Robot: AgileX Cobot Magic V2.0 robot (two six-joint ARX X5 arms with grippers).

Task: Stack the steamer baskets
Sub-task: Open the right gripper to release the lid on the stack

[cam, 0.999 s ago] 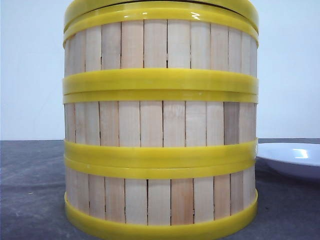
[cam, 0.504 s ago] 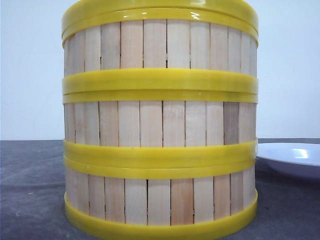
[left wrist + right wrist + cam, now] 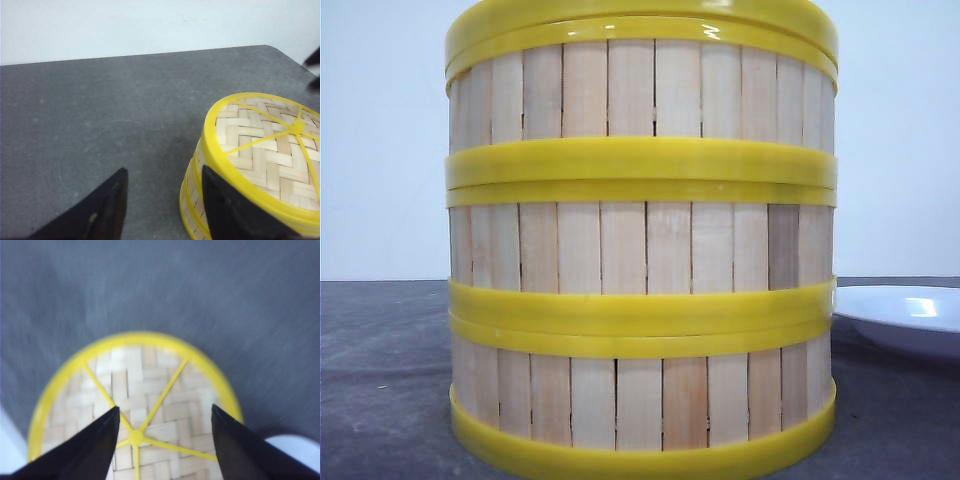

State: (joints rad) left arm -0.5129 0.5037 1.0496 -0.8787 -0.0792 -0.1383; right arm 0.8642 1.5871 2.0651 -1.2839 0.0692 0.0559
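The three steamer baskets point(image 3: 642, 250) stand stacked one on another in a straight column, very close to the front camera, so the stack fills most of that view. Pale wooden slats show in three bands, each divided from the next by thick yellow rims that sit flush together. The bottom rim rests on the dark grey table point(image 3: 380, 380). On top sits a flat woven lid point(image 3: 135, 405) with a yellow rim and yellow spokes meeting at a small hub; in the front view only its yellow edge shows at the very top of the stack.

Just right of the stack, low on the table, the edge of a white plate point(image 3: 905, 315) shows, near the baskets but not touching them as far as I can see.

The left pincer point(image 3: 162, 205) is spread open and holds nothing; one black finger is over bare table, the other is in front of the stack's upper rim, and I cannot tell whether it touches.

The right pincer point(image 3: 162, 440) hangs above the lid with its fingers wide apart, one on either side of the hub, gripping nothing. That view is blurred, and white patches in its lower corners cannot be made out for certain.
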